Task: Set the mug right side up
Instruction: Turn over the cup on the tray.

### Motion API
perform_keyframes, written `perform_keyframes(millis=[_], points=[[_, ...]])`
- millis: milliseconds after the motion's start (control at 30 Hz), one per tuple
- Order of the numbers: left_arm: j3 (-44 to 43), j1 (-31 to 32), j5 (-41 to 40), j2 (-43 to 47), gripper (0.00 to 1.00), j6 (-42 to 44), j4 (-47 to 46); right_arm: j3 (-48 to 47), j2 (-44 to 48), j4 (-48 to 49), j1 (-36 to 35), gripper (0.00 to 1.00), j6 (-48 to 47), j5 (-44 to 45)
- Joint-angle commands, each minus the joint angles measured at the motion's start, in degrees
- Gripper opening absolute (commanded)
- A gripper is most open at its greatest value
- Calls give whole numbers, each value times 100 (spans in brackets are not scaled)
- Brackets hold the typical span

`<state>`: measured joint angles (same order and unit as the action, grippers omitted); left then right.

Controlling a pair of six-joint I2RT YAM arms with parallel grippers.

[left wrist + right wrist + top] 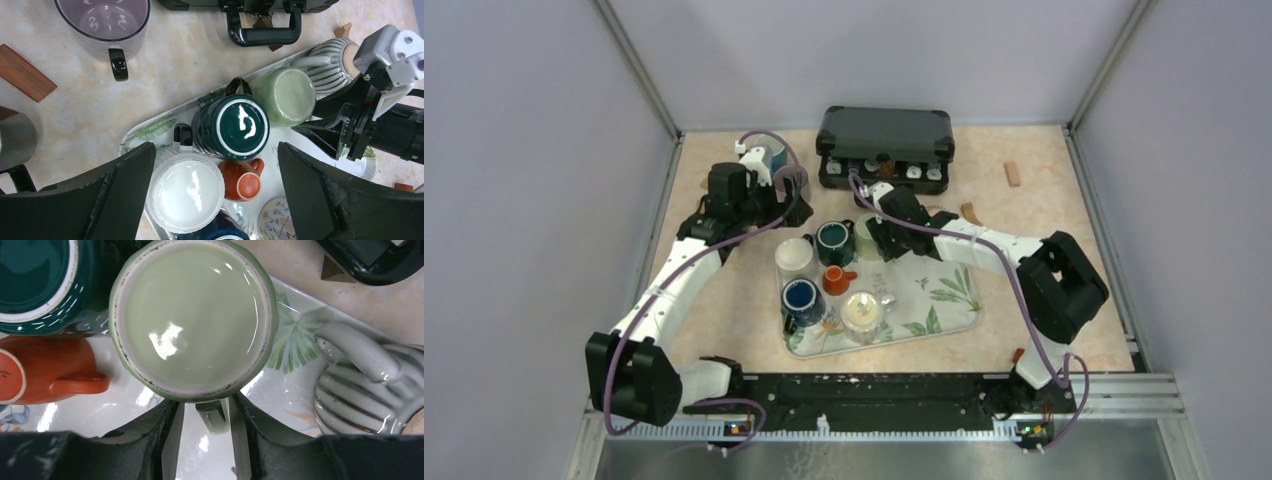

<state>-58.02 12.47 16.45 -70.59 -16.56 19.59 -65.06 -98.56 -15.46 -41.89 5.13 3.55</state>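
A light green mug (192,320) stands upside down on the leaf-patterned tray (944,290), base up; it also shows in the left wrist view (289,96). My right gripper (205,415) straddles its handle (215,415). The jaws stand narrowly open, the handle lies against the right finger, and a gap shows on the left. My left gripper (215,152) is wide open and empty, hovering above an upside-down white mug (187,192) and a small orange mug (242,180).
Also upside down on the tray are a teal mug (237,125), a blue mug (802,298) and a floral mug (862,312). A striped mug (360,385) lies tipped beside the green one. A black case (884,135), a clear purple mug (102,22) and a wood block (22,72) are on the table.
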Motion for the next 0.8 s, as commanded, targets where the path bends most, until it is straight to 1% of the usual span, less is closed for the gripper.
perform_keyframes(millis=[0, 167, 400, 467, 533, 700, 767], points=[[-209, 10, 21, 115, 99, -14, -237, -322, -130, 62, -43, 36, -112, 149], [-227, 10, 33, 90, 99, -14, -237, -343, -160, 128, -46, 36, -121, 170], [-236, 10, 27, 80, 99, -19, -237, -435, -207, 80, -39, 31, -125, 256], [-228, 10, 46, 65, 99, -27, -237, -454, -231, 50, -41, 27, -135, 264], [-236, 10, 67, 54, 99, -36, -237, -462, -237, 28, -44, 21, -135, 281], [-245, 11, 141, 52, 99, -72, -251, -484, -196, -80, -46, 1, -89, 348], [-246, 10, 210, 49, 99, -113, -259, -481, -118, -124, -47, 0, -57, 385]])
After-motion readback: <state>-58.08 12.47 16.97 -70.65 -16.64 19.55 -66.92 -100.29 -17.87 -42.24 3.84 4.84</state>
